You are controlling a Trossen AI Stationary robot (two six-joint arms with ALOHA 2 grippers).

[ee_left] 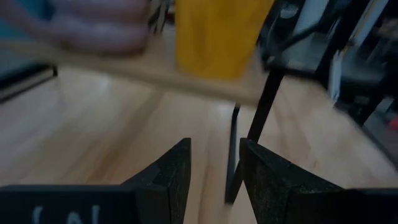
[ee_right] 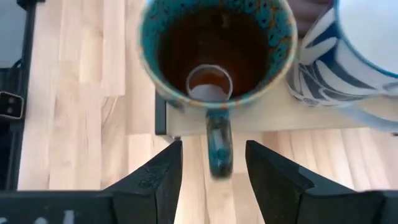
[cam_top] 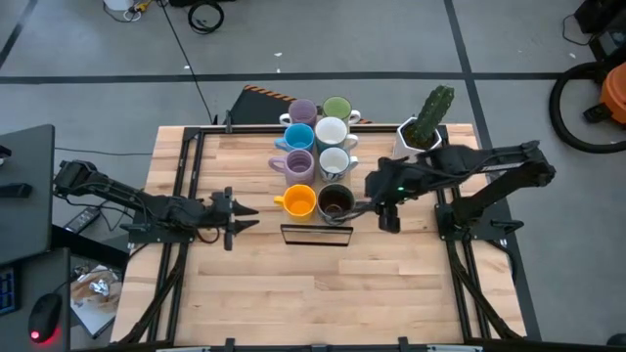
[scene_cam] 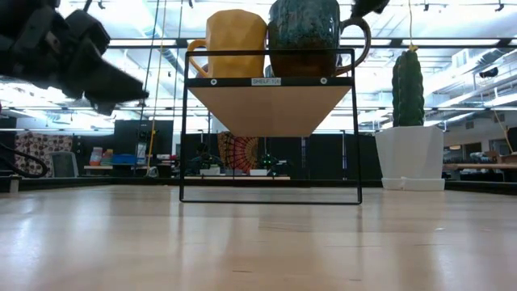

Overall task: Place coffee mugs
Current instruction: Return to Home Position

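- While eight coffee mugs [cam_top: 334,161] stand in two columns on the shelf [cam_top: 315,235], which runs from the middle of the tabletop [cam_top: 323,303] towards its far edge, both arms hang close to the shelf's front end.
- At that front end, nearest the tabletop's middle, are the orange mug [cam_top: 298,201] and the dark teal mug [cam_top: 335,202], side by side.
- Behind them stand a lilac mug [cam_top: 296,164] and a white mug, then a light blue mug [cam_top: 298,137] and a second white one [cam_top: 331,132].
- Nearest the far edge stand a second lilac one [cam_top: 302,110] and a green mug [cam_top: 336,109].
- Right claw [ee_right: 213,155]: fingers apart on either side of the dark teal mug's handle, touching neither side of it.
- Left claw [ee_left: 214,155]: between the shelf and the tabletop's left edge, facing the orange mug, fingers a little apart and holding nothing.
- A cactus pot [cam_top: 425,132] stands by the far edge, between the shelf and the right edge.
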